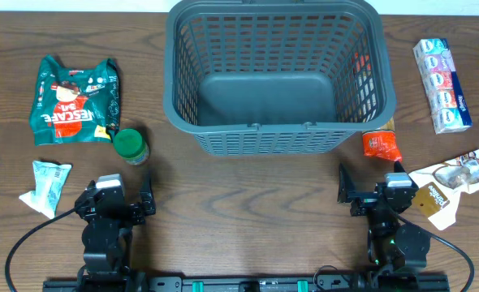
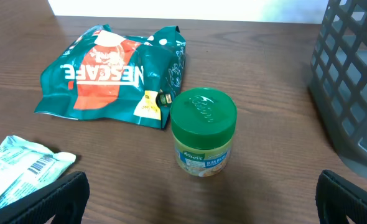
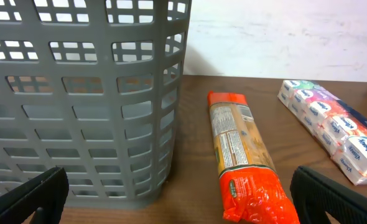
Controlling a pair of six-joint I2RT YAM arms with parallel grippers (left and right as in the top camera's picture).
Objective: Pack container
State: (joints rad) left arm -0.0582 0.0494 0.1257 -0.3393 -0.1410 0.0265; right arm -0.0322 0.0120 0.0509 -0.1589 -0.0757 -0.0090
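The dark grey basket [image 1: 280,77] stands at the back middle of the table, with nothing on its floor. It also shows in the right wrist view [image 3: 84,93] and at the right edge of the left wrist view [image 2: 351,81]. My left gripper [image 1: 126,199] is open and empty, just short of a green-lidded jar [image 1: 130,146] [image 2: 203,132]. My right gripper [image 1: 369,191] is open and empty, just short of an orange packet [image 1: 381,144] [image 3: 246,158] lying beside the basket's right wall.
A green Nescafe bag [image 1: 73,99] [image 2: 112,74] lies at the back left. A small pale packet [image 1: 45,185] [image 2: 18,168] lies at the left front. A tissue multipack [image 1: 442,85] [image 3: 333,127] lies at the back right. A white and brown packet [image 1: 450,182] lies at the right.
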